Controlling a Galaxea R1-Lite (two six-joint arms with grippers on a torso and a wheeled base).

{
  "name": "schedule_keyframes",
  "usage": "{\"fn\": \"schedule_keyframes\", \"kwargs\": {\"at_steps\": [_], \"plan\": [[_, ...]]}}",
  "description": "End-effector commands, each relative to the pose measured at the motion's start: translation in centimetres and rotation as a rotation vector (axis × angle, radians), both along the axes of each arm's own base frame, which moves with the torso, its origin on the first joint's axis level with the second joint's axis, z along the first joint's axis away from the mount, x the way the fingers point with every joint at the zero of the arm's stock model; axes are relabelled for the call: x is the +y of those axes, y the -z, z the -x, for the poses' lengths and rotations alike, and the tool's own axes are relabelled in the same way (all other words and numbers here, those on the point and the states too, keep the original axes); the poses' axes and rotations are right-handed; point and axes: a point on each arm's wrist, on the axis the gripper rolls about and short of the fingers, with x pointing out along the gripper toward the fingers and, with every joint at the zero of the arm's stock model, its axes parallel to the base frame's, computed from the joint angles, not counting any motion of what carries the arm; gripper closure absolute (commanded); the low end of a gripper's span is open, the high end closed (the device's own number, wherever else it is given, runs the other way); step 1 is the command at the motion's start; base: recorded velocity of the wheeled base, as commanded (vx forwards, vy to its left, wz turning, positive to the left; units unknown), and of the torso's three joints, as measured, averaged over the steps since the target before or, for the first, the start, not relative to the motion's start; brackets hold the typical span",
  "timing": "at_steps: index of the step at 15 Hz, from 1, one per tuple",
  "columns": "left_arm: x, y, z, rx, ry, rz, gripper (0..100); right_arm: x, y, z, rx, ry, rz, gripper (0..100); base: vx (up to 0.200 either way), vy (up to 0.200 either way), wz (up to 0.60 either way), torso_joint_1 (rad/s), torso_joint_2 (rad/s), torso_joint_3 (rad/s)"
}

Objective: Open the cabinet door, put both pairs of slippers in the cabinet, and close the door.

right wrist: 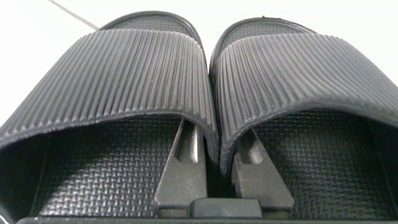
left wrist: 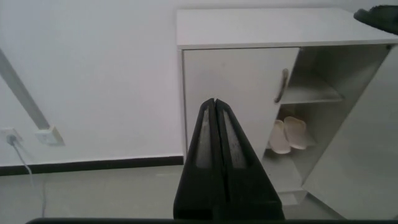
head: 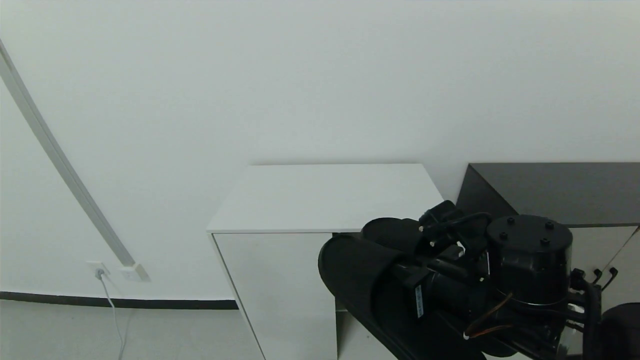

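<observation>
left gripper [left wrist: 214, 106]: sitting pinched shut, empty
cabinet [left wrist: 249, 25]: standing open, pale slippers [left wrist: 287, 134] lying on a lower shelf
black slippers [right wrist: 143, 74]: hanging right before the cabinet; probably light, bendy rubber
right gripper [right wrist: 217, 146]: clamping both inner strap edges together, which is the best hold imo

My claw [right wrist: 216, 149] grips a pair of black slippers [right wrist: 130, 87] that sit pressed side by side. Each of my two fingers [right wrist: 181, 174] runs under a strap and into a different slipper, so the slippers' touching inner walls are pinched between them. The straps [right wrist: 298, 74] are ribbed with fine ridges and arch over my fingers. The footbeds [right wrist: 99, 168] beneath carry a small woven-looking tread. Beyond the toes lies a pale surface [right wrist: 37, 31], crossed by one thin dark line [right wrist: 74, 14]. Whether that surface is floor or wall I cannot tell.
</observation>
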Motion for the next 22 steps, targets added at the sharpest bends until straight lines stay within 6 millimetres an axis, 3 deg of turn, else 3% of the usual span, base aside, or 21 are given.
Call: {"fn": "schedule_keyframes", "kwargs": {"at_steps": [1, 14, 22], "plan": [[0.00, 0.00, 0.00, -0.001, 0.001, 0.001, 100, 0.01, 0.16, 0.00, 0.003, 0.000, 0.004, 100, 0.000, 0.000, 0.00, 0.000, 0.00, 0.000], [0.00, 0.00, 0.00, -0.001, 0.001, -0.001, 100, 0.15, 0.87, -0.12, 0.008, -0.003, 0.016, 100, 0.000, 0.000, 0.00, 0.000, 0.00, 0.000], [0.00, 0.00, 0.00, -0.001, 0.001, -0.001, 100, 0.11, 0.99, 0.00, -0.008, -0.016, 0.019, 100, 0.000, 0.000, 0.00, -0.173, 0.39, 0.224]]}}
